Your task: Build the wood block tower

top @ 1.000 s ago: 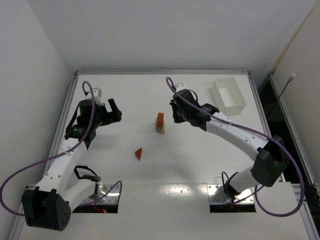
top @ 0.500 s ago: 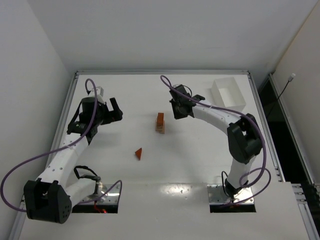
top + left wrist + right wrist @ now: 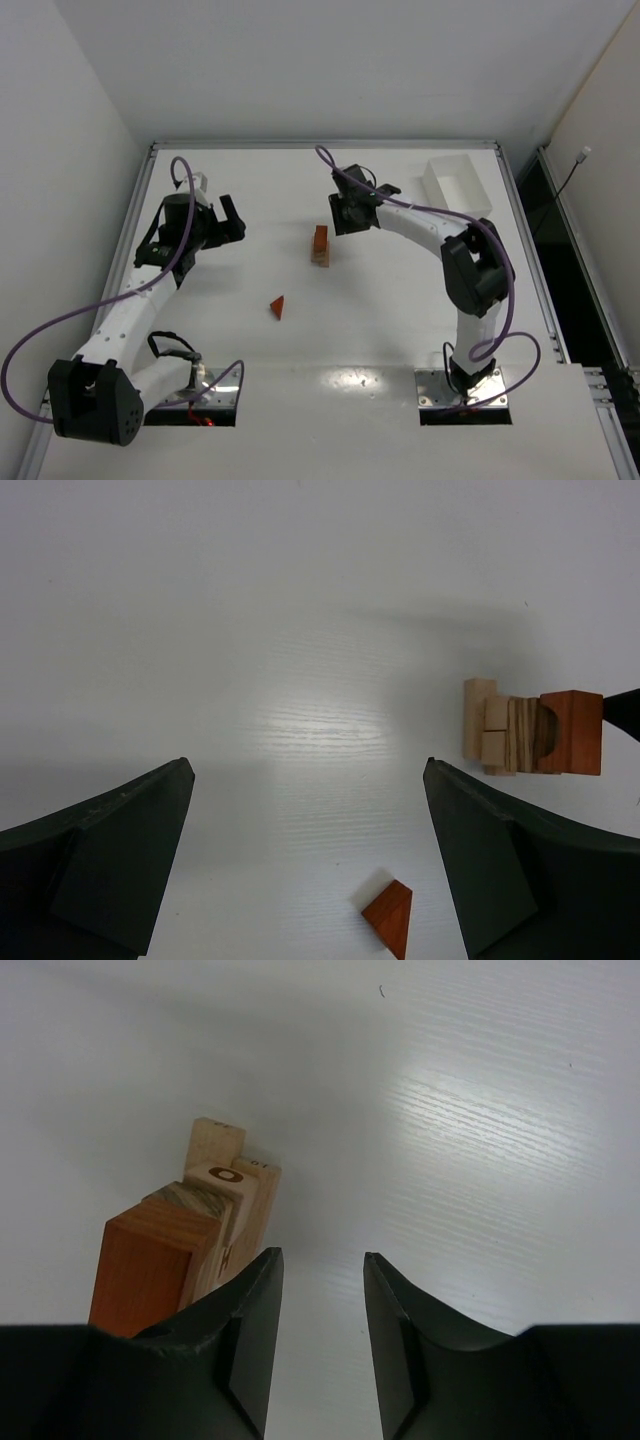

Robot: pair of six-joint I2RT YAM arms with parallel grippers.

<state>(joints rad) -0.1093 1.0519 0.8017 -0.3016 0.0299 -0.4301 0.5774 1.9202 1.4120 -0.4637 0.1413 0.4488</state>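
Observation:
The wood block tower stands mid-table, pale tan blocks below and a reddish-brown cube on top. It also shows in the left wrist view and in the right wrist view. A reddish-brown triangular wedge lies alone on the table nearer the arms, and the left wrist view shows it too. My left gripper is wide open and empty, well left of the tower. My right gripper hovers just right of and behind the tower, its jaws a little apart with nothing between them.
A white rectangular plastic bin stands at the back right. Raised rails edge the white table. A white wall stands close on the left.
My right gripper has come down and left to beside the tower, and its arm has folded closer in. The left arm has shifted only slightly. The tower and wedge have not moved.

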